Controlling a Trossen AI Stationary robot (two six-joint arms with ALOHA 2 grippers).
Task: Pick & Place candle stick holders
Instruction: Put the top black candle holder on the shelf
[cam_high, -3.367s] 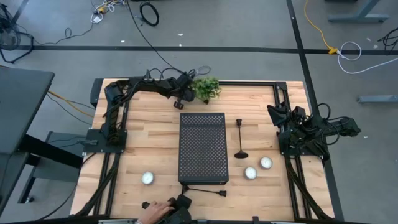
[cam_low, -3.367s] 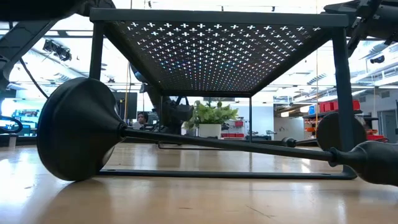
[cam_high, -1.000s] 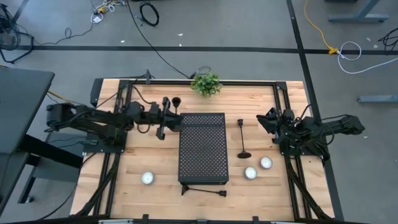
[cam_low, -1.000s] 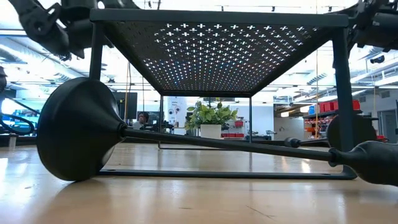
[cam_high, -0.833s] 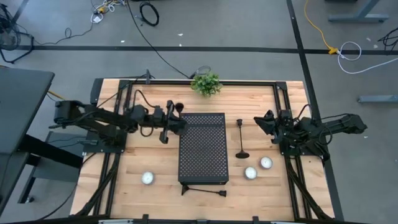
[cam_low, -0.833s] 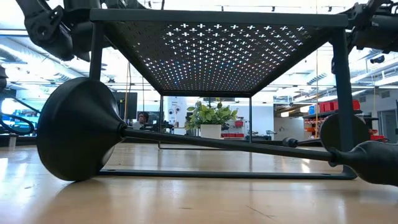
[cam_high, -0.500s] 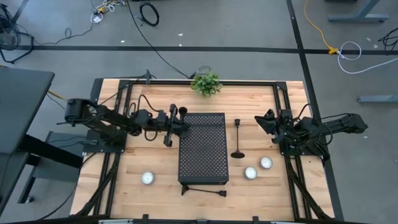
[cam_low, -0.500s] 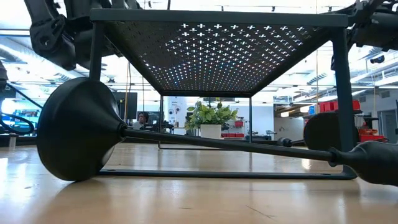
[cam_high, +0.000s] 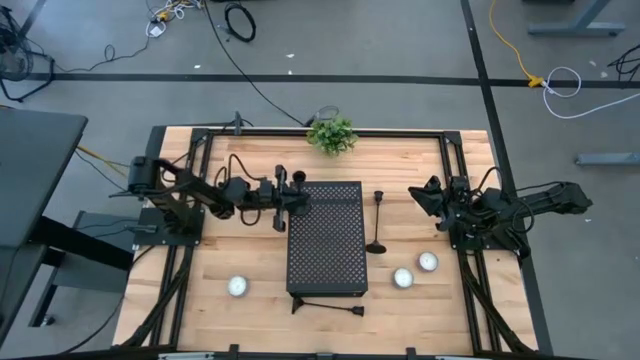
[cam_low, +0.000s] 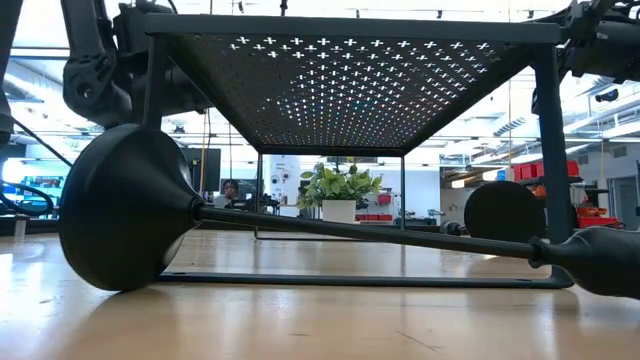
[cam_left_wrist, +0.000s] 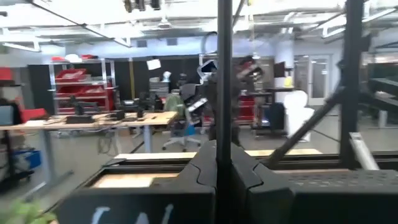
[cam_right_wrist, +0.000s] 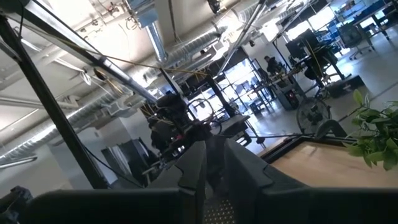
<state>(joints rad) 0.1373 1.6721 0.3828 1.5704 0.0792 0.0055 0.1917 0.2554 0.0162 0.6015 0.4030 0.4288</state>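
My left gripper (cam_high: 290, 196) is pressed together on the thin stem of the first candle stick holder (cam_left_wrist: 224, 74). The stem stands upright between my fingers (cam_left_wrist: 202, 171), and from above its round end (cam_high: 298, 178) shows just past them. The black perforated box (cam_high: 325, 240) is right beside this gripper, which hangs at the box's corner on my left arm's side. I cannot tell whether the holder touches the box.

Across the box from that gripper, the second candle stick holder (cam_high: 378, 222) lies on its side on the table (cam_high: 240, 250), close to the box's far wall but apart from it. It lies between the box and my right gripper (cam_high: 418, 193), which waits near it without touching. The right gripper's fingers are slightly spread.

Farther from both grippers, the third candle stick holder (cam_high: 325, 307) lies flat on its side along the box's short end. In the low view its flared base (cam_low: 125, 205) fills the foreground.

Three white candles sit on the table. One (cam_high: 237, 287) is on my left arm's side, and two (cam_high: 403, 277) (cam_high: 428, 261) are near my right gripper.

A small green plant (cam_high: 332, 133) stands at the table's far edge.
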